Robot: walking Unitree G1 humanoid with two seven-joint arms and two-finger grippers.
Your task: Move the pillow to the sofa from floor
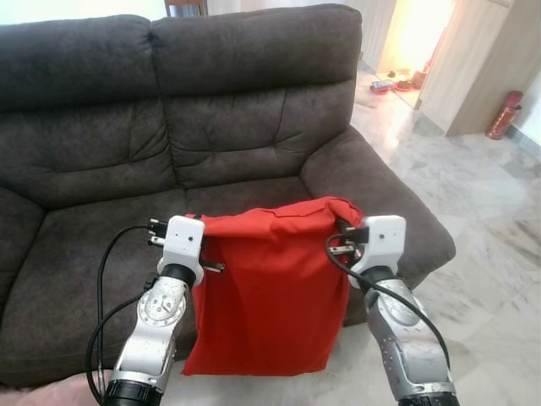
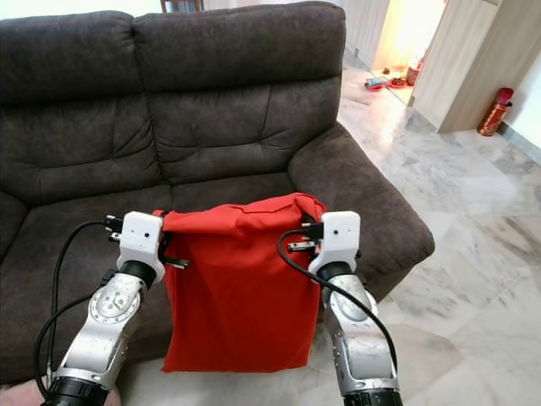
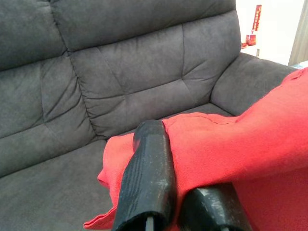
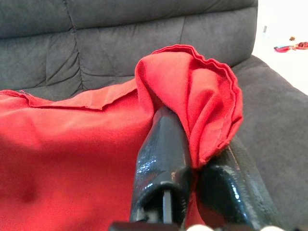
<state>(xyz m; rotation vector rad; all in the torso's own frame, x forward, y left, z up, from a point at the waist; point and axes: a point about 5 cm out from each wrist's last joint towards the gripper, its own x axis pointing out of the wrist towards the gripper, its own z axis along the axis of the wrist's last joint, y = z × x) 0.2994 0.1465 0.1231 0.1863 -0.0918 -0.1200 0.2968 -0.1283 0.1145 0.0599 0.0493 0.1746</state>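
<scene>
A red pillow hangs flat between my two arms, in front of the dark grey sofa. Its top edge is level with the seat and its lower edge hangs near the floor. My left gripper is shut on the pillow's upper left corner; in the left wrist view its black fingers pinch the red cloth. My right gripper is shut on the upper right corner, where the cloth bunches up over the fingers.
The sofa's right armrest stands just beyond my right arm. Pale marble floor spreads to the right. A red cylinder stands by a wooden panel at the far right, and small items lie on the floor in the doorway behind.
</scene>
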